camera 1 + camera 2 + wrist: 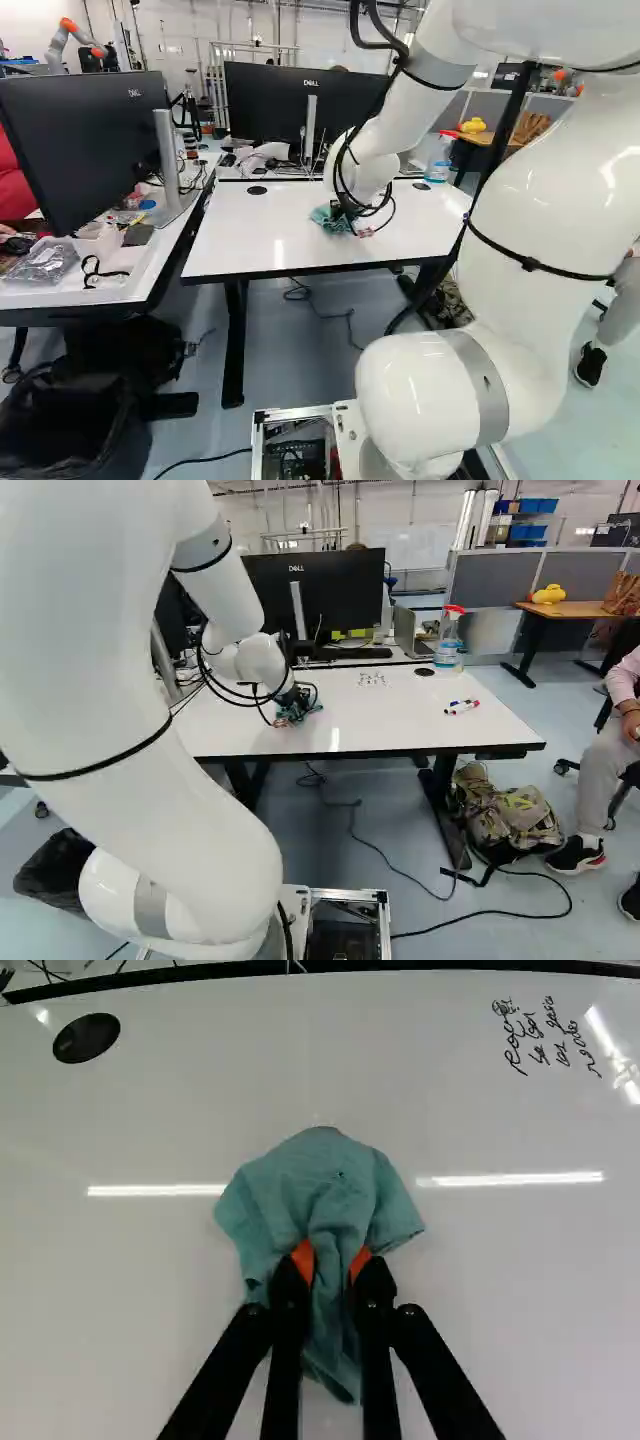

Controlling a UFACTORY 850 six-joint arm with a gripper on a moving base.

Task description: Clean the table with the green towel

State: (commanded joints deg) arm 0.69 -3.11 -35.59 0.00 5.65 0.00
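Above the white table, my gripper is low at the tabletop, toward its left part in the right base view. The wrist view shows the gripper shut on the bunched green towel, orange pads pressing it from both sides. The towel spreads ahead of the fingers against the tabletop. Black handwriting marks the table ahead and to one side of the gripper; the same marks show near the table's far edge.
Two markers lie on the table's right part. A spray bottle stands at its far edge, near a monitor. A backpack is on the floor by the table leg. Another monitor stands left. Another robot is far back.
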